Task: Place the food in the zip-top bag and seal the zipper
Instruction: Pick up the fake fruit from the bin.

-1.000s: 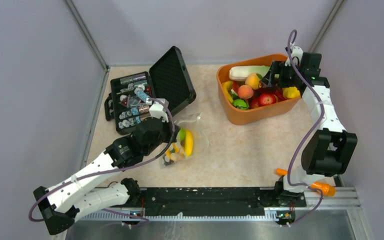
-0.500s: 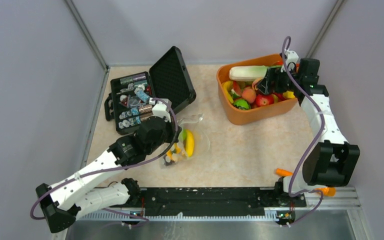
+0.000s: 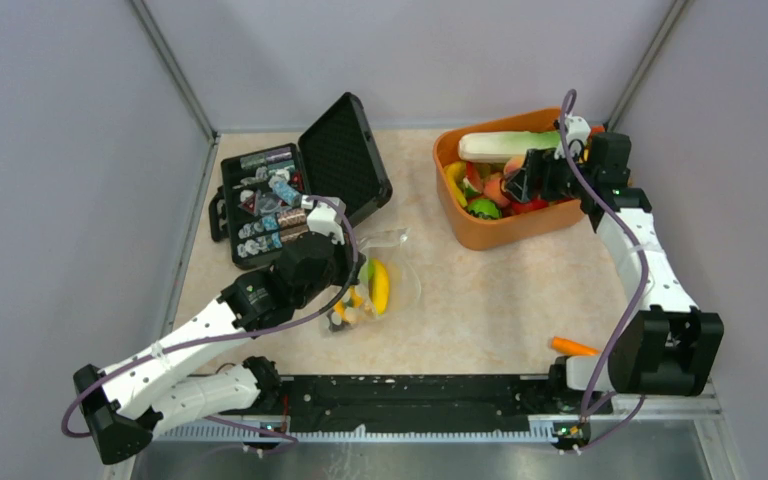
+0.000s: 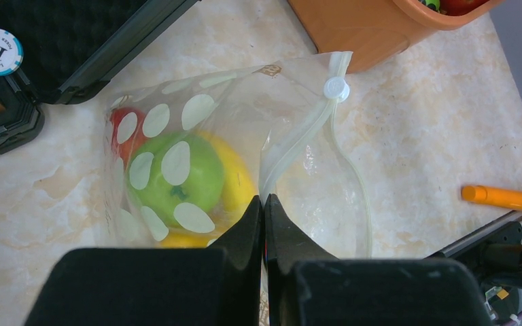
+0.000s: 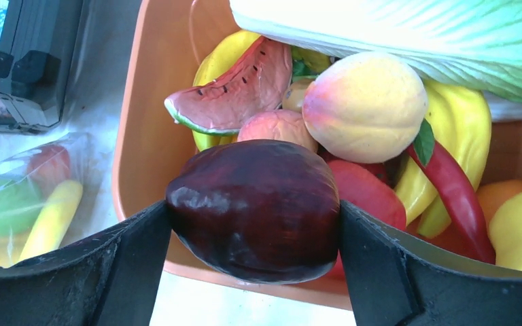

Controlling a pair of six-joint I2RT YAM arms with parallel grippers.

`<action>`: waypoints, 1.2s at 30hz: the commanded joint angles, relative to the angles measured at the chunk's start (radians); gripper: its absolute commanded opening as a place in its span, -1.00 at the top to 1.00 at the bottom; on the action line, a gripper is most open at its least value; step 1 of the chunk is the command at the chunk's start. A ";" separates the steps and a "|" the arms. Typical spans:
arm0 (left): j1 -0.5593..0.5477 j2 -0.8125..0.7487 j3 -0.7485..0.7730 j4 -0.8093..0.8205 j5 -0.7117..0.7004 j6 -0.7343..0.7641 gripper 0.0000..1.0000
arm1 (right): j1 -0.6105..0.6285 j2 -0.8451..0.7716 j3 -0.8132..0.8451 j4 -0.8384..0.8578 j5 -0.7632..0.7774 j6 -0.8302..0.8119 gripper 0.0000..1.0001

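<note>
The clear polka-dot zip-top bag (image 4: pixel 197 163) lies on the table with a green apple (image 4: pixel 177 180), a yellow banana (image 3: pixel 378 285) and a red fruit (image 4: pixel 119 132) inside. Its zipper (image 4: pixel 299 139) with a white slider runs along the open mouth. My left gripper (image 4: pixel 264 204) is shut on the zipper edge near the mouth; it also shows in the top view (image 3: pixel 345 262). My right gripper (image 5: pixel 255 217) is shut on a dark purple fruit (image 5: pixel 255 207), held above the near rim of the orange tub (image 5: pixel 143 136). In the top view the right gripper (image 3: pixel 520 185) is over the tub (image 3: pixel 505 232).
The tub holds several toy foods: a watermelon slice (image 5: pixel 234 88), a peach (image 5: pixel 363 105), a red chilli (image 5: pixel 452 193), a pale cabbage (image 5: pixel 408 30). An open black case (image 3: pixel 295 185) stands at the back left. An orange pen (image 3: pixel 572 347) lies near the right arm's base.
My right gripper has moved slightly over the tub, carrying the dark purple fruit towards the tub's near side. The left gripper has stayed at the bag's edge.
</note>
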 commanded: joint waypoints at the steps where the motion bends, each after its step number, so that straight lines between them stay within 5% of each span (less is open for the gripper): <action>1: 0.000 0.000 0.009 0.034 -0.004 -0.008 1.00 | -0.002 -0.068 -0.043 0.045 0.041 0.060 -0.74; 8: 0.000 0.007 0.008 0.043 0.005 -0.008 1.00 | 0.028 0.004 -0.020 -0.094 0.107 -0.036 -0.74; 20: 0.001 0.008 0.004 0.043 0.006 -0.012 1.00 | 0.080 0.038 -0.013 -0.093 0.146 -0.027 -0.74; 27: 0.000 0.011 0.007 0.041 0.004 -0.009 1.00 | 0.082 0.042 -0.024 -0.044 0.217 0.033 -0.34; 32: 0.001 0.010 0.007 0.038 0.001 -0.009 1.00 | 0.082 -0.039 -0.055 0.033 0.162 0.082 -0.04; 36: 0.000 0.012 0.005 0.039 0.000 -0.012 1.00 | 0.081 -0.139 -0.108 0.149 0.081 0.156 0.02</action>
